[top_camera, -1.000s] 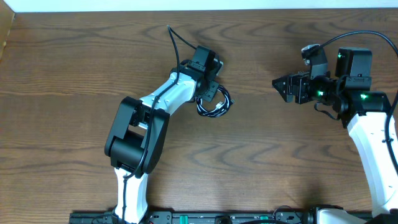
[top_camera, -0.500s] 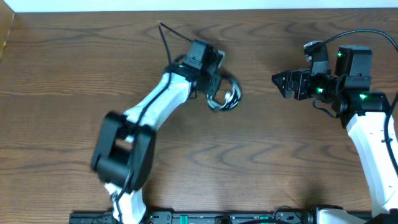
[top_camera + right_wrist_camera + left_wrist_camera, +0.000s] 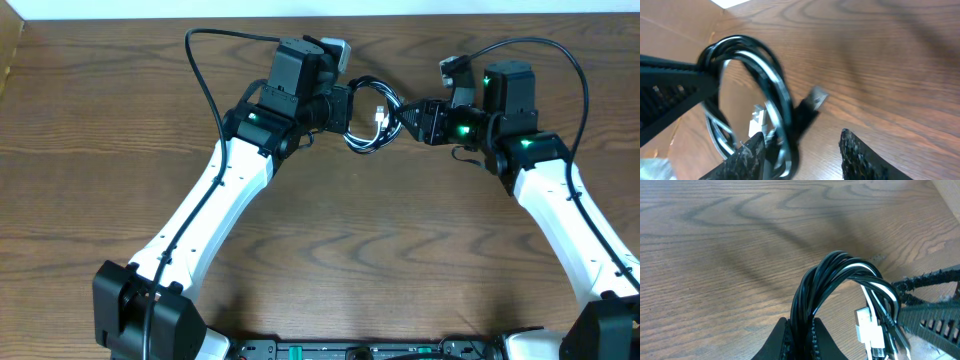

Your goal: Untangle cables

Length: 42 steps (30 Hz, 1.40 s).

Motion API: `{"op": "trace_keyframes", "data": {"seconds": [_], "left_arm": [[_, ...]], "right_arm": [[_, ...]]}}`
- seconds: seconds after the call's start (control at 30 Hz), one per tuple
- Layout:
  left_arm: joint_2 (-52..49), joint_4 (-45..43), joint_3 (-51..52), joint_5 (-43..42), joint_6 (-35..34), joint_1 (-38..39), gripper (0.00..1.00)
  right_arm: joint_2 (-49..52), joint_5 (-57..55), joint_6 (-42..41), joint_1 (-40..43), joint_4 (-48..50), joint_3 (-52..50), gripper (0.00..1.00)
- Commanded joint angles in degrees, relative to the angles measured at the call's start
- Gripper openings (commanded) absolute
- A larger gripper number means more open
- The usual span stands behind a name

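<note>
Overhead, top centre: your left gripper (image 3: 343, 108) clamps the cable coil (image 3: 368, 138); your right gripper (image 3: 412, 118) gapes at it. Grab every strand and you could tighten the tangle.

The overhead camera hangs above the desk (image 3: 330, 250) and looks straight down, high enough to take in both arms from their bases at the near edge to the far edge. The left wrist camera sits close behind the left end effector (image 3: 799, 330), facing right and down along its fingers. The right wrist camera rides just behind the right end effector (image 3: 805, 150), facing left. All three views share the bundled cables (image 3: 368, 120) at far centre.
</note>
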State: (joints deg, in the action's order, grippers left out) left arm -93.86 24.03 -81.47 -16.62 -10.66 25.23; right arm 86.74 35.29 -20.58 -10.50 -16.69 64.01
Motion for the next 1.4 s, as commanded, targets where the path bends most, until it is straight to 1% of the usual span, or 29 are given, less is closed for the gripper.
{"op": "trace_keyframes", "data": {"seconds": [0.0,0.03,0.07,0.1,0.17,0.2,0.27,0.37,0.4,0.43,0.53,0.6,0.67,0.73,0.8,0.83,0.87,0.9,0.93,0.97,1.03,1.1,1.17,1.2,1.27,1.3,1.33,1.37], "left_arm": [[-0.3,-0.2,-0.5,-1.0,-3.3,0.0,0.07],[-0.3,-0.2,-0.5,-1.8,-3.6,0.0,0.07],[-0.3,-0.3,-0.5,-3.6,-3.7,0.0,0.07],[-0.3,-0.4,-0.5,-5.6,-3.6,0.0,0.07],[-0.3,-0.6,-0.5,-11.7,-3.7,0.0,0.07],[-0.2,-0.6,-0.5,-14.3,-3.6,0.0,0.08],[-0.1,-0.6,-0.5,-17.2,-3.6,-0.2,0.07],[0.2,-0.6,-0.5,-17.5,-3.6,-0.9,0.07],[0.2,-0.7,-0.5,-17.5,-3.6,-0.9,0.08],[0.1,-0.8,-0.5,-17.5,-3.6,-0.9,0.08],[-0.3,-0.8,-0.5,-17.2,-3.6,-0.9,0.07],[-1.6,-0.8,-0.5,-17.0,-3.6,-0.9,0.07],[-3.0,-0.8,-0.5,-17.0,-3.6,-0.9,0.07],[-5.5,-0.8,-0.5,-17.0,-3.6,-0.9,0.08],[-7.5,-0.8,-0.5,-17.0,-3.5,-0.9,0.08],[-8.9,-0.8,-0.5,-17.0,-3.4,-0.9,0.14],[-9.4,-0.8,-0.5,-16.9,-3.4,-0.9,0.17],[-10.1,-0.8,-0.5,-16.0,-3.4,-0.9,0.24],[-10.5,-0.8,-0.5,-15.0,-3.4,-0.9,0.25],[-11.5,-0.8,-0.5,-12.8,-3.4,-0.9,0.30],[-13.8,-0.8,-0.5,-12.3,-3.4,-0.9,0.38],[-16.6,-0.8,-0.5,-12.3,-3.5,-0.5,0.50],[-18.7,-1.0,-0.5,-12.5,-3.7,0.3,0.56],[-19.3,-1.4,-0.5,-12.5,-3.7,0.9,0.57],[-19.6,-3.0,-0.5,-12.5,-4.4,1.5,0.57],[-19.6,-4.6,-0.5,-12.5,-5.4,1.8,0.43],[-19.6,-5.7,-0.5,-12.5,-6.1,1.9,0.10],[-19.6,-6.7,-0.5,-12.5,-7.2,1.9,0.07]], "right_arm": [[0.3,1.8,-0.6,-1.6,0.2,0.7,0.41],[1.0,-0.4,-1.2,-2.3,0.0,0.7,0.37],[1.8,-3.2,-2.9,-2.8,-0.3,0.6,0.34],[3.1,-6.4,-5.2,-3.5,-0.6,0.6,0.30],[7.2,-15.6,-12.1,-3.9,-2.1,0.6,0.16],[9.3,-19.9,-14.1,-3.5,-3.2,0.6,0.09],[11.4,-24.9,-15.7,-2.0,-6.3,0.6,0.06],[11.8,-28.3,-14.6,0.5,-10.6,0.6,0.04],[11.8,-27.3,-12.0,1.3,-10.7,0.6,0.04],[11.8,-24.2,-8.3,2.1,-10.8,0.6,0.02],[11.8,-18.5,-5.1,3.2,-10.9,0.6,0.01],[11.7,-10.3,-1.8,3.9,-10.0,0.7,0.01],[11.5,1.2,4.3,4.3,-8.6,1.0,0.01],[10.2,7.3,8.5,4.3,-8.5,1.7,0.01],[8.0,10.3,10.5,4.4,-8.5,1.8,0.01],[5.9,10.4,10.6,5.0,-9.6,1.8,0.01],[5.4,10.4,10.6,5.3,-10.1,1.8,0.01],[5.0,10.4,10.6,5.9,-10.7,1.8,0.01],[5.0,10.4,10.6,6.1,-11.1,1.8,0.01],[5.0,11.3,10.6,6.5,-11.9,1.8,0.01],[5.0,13.2,11.1,6.4,-12.2,1.8,0.01],[5.0,13.2,11.0,6.3,-12.4,1.8,0.01],[5.0,13.6,11.0,6.3,-12.4,1.8,0.01],[5.0,13.6,11.0,6.3,-12.4,1.8,0.01],[5.0,13.6,11.0,6.3,-12.5,1.8,0.01],[5.0,13.6,11.0,6.0,-12.6,1.8,0.01],[5.0,13.5,11.0,5.9,-12.6,1.8,0.01],[5.0,12.7,10.5,5.9,-12.6,1.8,0.01]]}}
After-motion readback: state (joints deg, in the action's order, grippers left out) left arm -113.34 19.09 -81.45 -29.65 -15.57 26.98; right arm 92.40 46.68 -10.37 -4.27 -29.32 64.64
